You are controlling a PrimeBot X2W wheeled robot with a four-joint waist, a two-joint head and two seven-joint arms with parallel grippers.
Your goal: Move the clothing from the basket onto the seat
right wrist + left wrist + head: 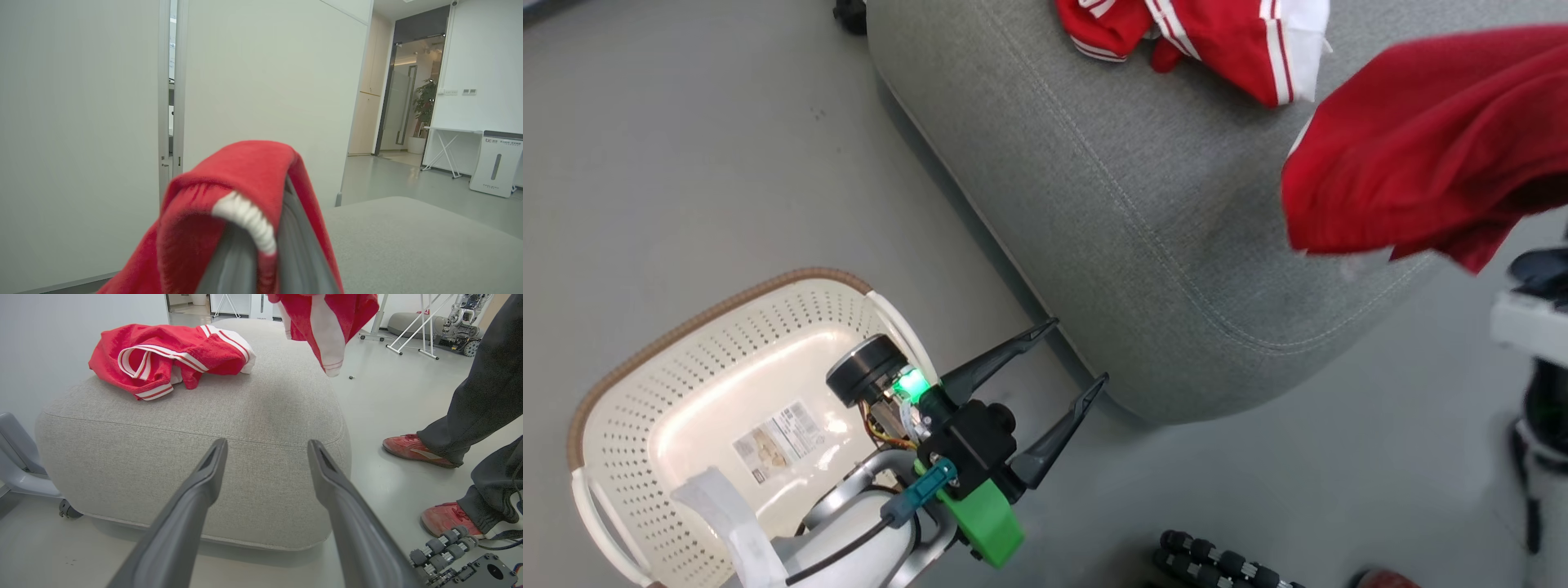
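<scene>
Closest in, the left gripper [1079, 349] is hovering at 6 o'clock of the head view. Its two fingers are standing wide apart, holding nothing and pointing toward 1 o'clock at the seat [1111, 204]. Just beyond, at 7 o'clock, the basket [645, 384] is sitting on the floor and showing a bare bottom with a label, though the forearm is hiding one corner. Farther out at 3 o'clock, the right gripper [261, 245] is clamping its fingers together on the second garment [1421, 147]. That garment is hanging over the seat's edge, its long axis running vertical and its striped end pointing down. Farthest, at 12 o'clock, the first garment [1217, 41] is lying crumpled on the seat, stretching roughly 9 to 3 o'clock. The task is looking nearly finished: lowering and releasing the held piece are waiting.
</scene>
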